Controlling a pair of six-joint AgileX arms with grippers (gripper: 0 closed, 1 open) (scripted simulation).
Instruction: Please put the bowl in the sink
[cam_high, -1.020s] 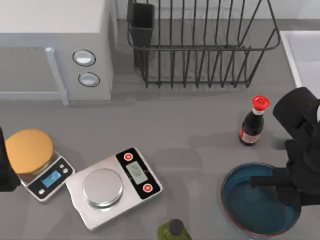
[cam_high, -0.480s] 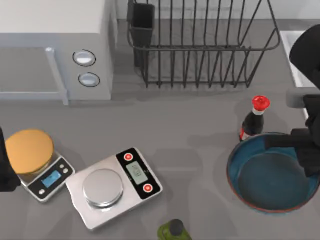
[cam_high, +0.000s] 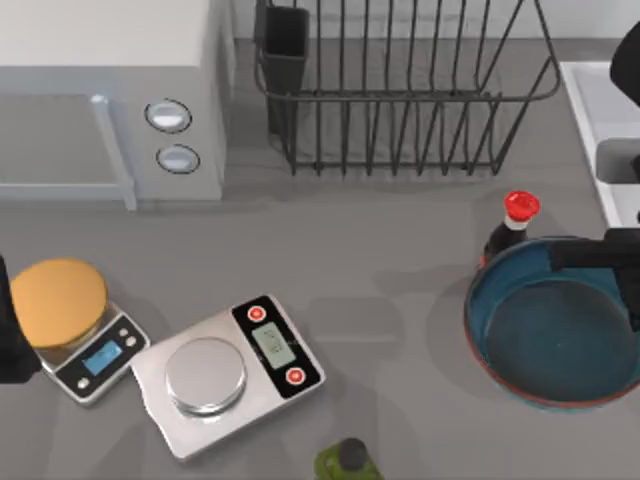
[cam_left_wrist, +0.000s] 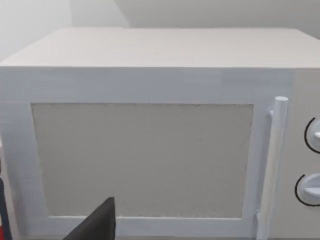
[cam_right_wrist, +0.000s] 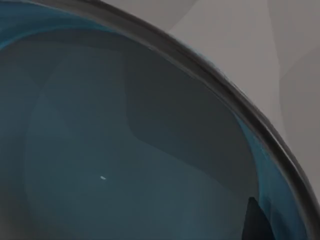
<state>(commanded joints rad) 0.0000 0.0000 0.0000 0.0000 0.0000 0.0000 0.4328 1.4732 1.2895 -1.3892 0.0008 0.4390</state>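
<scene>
The bowl (cam_high: 550, 325), blue inside with a reddish-brown rim, hangs raised at the table's right side, its rim overlapping the sauce bottle's base. My right gripper (cam_high: 565, 257) is shut on the bowl's right rim, and the arm runs off the right edge. In the right wrist view the bowl's blue inside (cam_right_wrist: 125, 150) is very close, with one dark fingertip (cam_right_wrist: 252, 220) against it. The sink (cam_high: 600, 115) is the pale basin at the far right, beyond the bowl. My left arm (cam_high: 10, 330) is parked at the left edge.
A red-capped sauce bottle (cam_high: 515, 222) stands just behind the bowl. The black wire dish rack (cam_high: 400, 90) is at the back, left of the sink. A microwave (cam_high: 110, 90), two scales (cam_high: 225, 375) (cam_high: 90, 355) and a green bottle (cam_high: 348, 462) lie further left.
My right gripper has lifted the bowl off the near right of the table and carried it away from the front edge, toward the sink. The left arm stayed still.
</scene>
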